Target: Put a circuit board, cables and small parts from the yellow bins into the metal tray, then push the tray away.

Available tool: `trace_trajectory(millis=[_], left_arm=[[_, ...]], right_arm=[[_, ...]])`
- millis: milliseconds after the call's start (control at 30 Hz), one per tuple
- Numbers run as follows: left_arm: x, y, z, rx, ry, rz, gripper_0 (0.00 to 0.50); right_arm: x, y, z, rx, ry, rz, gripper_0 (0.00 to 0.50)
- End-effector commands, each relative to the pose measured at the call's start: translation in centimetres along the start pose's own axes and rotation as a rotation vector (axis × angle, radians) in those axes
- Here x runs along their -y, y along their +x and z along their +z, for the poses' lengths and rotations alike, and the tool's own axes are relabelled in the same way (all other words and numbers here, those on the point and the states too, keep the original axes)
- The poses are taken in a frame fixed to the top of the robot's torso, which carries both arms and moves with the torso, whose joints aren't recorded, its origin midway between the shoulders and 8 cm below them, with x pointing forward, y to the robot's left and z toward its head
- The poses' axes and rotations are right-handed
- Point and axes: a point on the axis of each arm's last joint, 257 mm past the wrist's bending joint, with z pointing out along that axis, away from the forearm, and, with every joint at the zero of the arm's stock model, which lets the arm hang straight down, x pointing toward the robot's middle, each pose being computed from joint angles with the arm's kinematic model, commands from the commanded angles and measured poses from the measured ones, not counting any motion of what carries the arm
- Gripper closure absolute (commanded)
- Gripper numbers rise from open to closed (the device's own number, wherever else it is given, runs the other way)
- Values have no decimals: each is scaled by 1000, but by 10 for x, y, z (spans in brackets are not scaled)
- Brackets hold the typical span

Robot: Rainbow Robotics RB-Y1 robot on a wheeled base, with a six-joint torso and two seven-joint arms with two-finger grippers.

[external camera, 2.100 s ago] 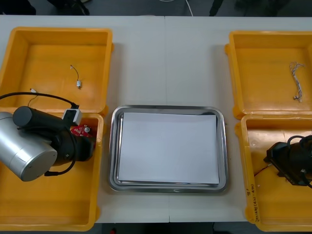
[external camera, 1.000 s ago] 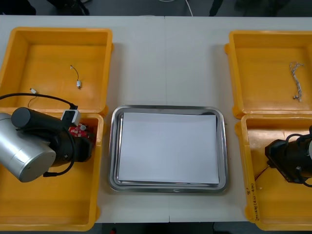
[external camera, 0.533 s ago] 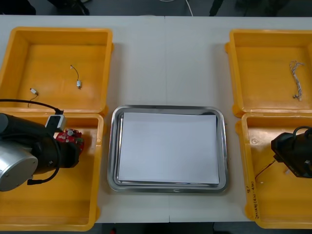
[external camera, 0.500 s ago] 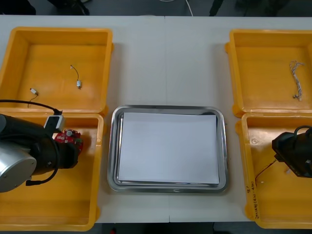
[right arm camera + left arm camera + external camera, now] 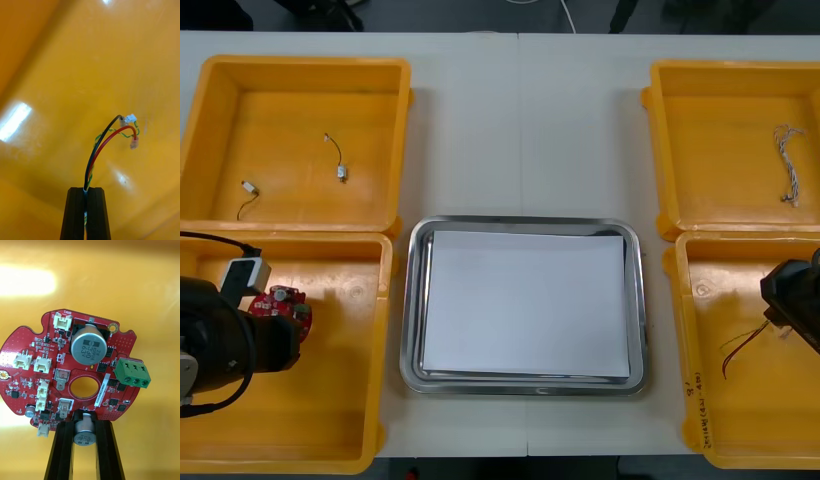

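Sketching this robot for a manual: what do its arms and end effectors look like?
The left end effector and right end effector each have two flat black fingers. The left wrist is black, with a black cable and white block.

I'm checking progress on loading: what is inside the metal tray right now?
Inside the metal tray a white sheet covers most of the floor; nothing lies on it, and anything beneath is hidden. The left gripper holds the circuit board, the right gripper cables.

Left claw (image 5: 268, 318) is sliding left with the circuit board (image 5: 279, 302). Right claw (image 5: 783, 322) is pulling right, dragging the cable (image 5: 740, 346).
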Motion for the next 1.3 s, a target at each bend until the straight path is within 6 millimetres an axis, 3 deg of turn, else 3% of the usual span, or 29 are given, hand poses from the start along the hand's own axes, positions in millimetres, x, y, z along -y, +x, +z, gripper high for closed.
trace_trajectory(millis=[33, 533, 1067, 1100, 1167, 1200, 1233, 1300], left_arm=[[-19, 7, -10, 28, -19, 28, 500], [-30, 30, -5, 11, -22, 41, 500], [-34, 33, -4, 6, -35, 47, 498], [-34, 33, -4, 6, -35, 48, 492], [-34, 33, -4, 6, -35, 47, 418], [-34, 33, -4, 6, -35, 47, 418], [-34, 33, -4, 6, -35, 47, 359], [-34, 34, -4, 3, -35, 47, 315]], right_arm=[[-7, -31, -44, 63, -36, -59, 500], [0, -55, -104, 129, -14, -179, 500], [-5, -74, -139, 195, 23, -312, 500], [-8, -74, -141, 197, 18, -332, 500], [-13, -71, -143, 187, 6, -383, 500], [-13, -71, -143, 187, 6, -383, 500], [-16, -68, -144, 180, -1, -448, 500], [-22, -68, -147, 184, -12, -505, 500]])
